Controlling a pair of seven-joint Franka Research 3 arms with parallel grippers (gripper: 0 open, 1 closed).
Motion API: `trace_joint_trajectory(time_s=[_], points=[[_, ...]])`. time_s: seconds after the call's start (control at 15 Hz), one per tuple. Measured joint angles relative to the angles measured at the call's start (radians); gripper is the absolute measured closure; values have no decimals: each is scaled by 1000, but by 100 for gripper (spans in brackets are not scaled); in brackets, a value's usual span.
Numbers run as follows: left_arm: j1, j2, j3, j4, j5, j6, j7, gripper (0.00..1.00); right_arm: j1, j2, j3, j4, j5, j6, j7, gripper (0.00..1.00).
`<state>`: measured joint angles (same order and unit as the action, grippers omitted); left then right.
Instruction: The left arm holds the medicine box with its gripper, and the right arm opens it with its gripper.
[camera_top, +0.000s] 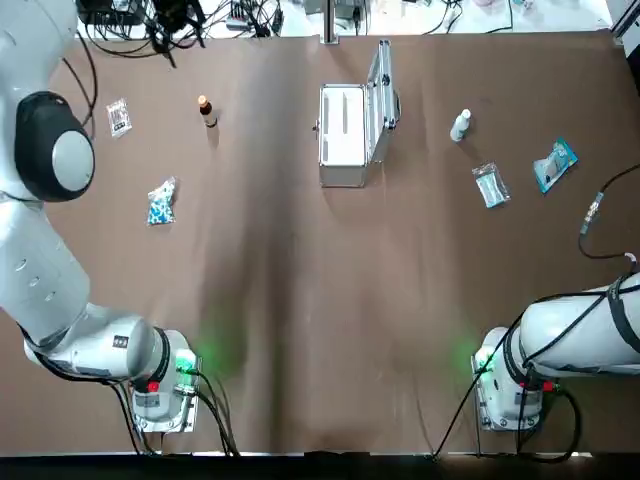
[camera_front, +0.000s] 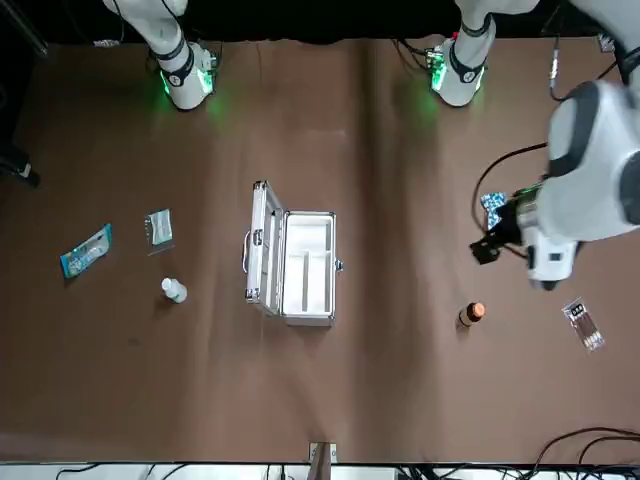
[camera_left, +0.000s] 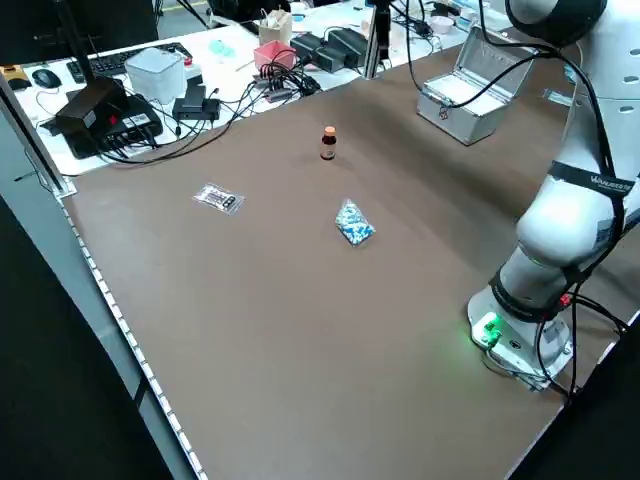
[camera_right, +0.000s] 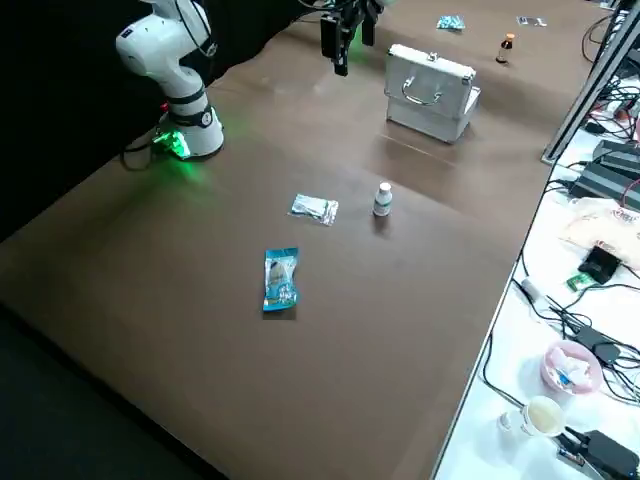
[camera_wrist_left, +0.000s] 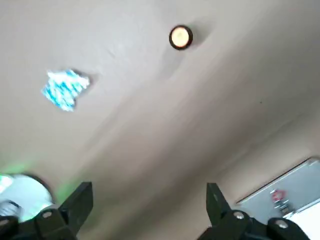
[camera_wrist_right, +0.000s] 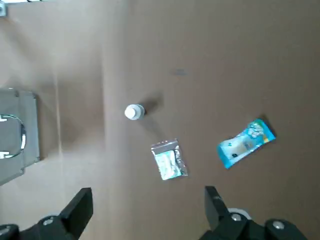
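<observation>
Now, medicine box open, left end effector and right end effector spread

This is looking like a robotics lab: two white robot arms are sitting bolted to a brown-covered worktop, the left arm's base and the right arm's base each glowing green, with black cables trailing from them. Beside the worktop, white benches are carrying a keyboard, a mouse, a black electronics box with red lights and tangles of cable, and a paper cup is standing on the bench at the other side.
</observation>
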<state>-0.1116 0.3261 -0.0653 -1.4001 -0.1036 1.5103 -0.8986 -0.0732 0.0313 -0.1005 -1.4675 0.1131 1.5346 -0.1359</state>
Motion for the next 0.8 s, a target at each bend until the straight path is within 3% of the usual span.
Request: trace_joint_trajectory(time_s=[0.33, 0.6, 0.8], points=[[22, -9, -1, 32, 47, -44, 460, 0, 1, 0, 1, -7, -63, -38, 0, 1], [68, -19, 0, 69, 48, -43, 556, 0, 20, 0, 5, -10, -66, -36, 23, 1], [91, -70, -7, 83, 48, -43, 568, 0, 29, 0, 7, -16, -69, 4, 31, 1]])
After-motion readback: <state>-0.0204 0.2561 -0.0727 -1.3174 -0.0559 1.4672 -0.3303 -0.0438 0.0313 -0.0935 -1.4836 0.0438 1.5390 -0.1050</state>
